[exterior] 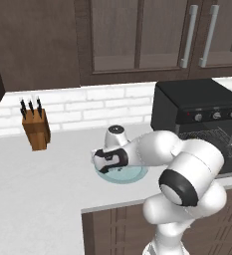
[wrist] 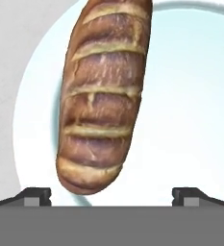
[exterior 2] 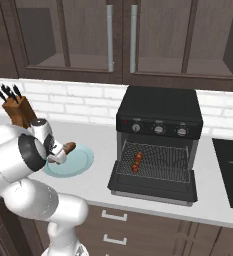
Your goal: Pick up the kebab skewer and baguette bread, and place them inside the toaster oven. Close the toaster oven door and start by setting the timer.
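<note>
baguette bread point(wrist: 101, 93) on plate, kebab skewer point(exterior 2: 137, 161) inside open toaster oven point(exterior 2: 160, 123)

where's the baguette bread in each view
Left base view: hidden behind the arm; the plate edge shows at centre.
Right base view: baguette bread left of centre, on the plate's left edge.
Hand view: upper centre, lying on the plate.
Shared landmark: the plate.

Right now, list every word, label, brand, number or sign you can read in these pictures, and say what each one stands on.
None: no readable text stands anywhere.
Toaster oven: small marks around its silver knobs, too small to read; a red dot at the panel's left, no text.
Cooktop: a faint pale line pattern, not lettering.
Baguette bread, plate, knife block: unmarked.
</note>
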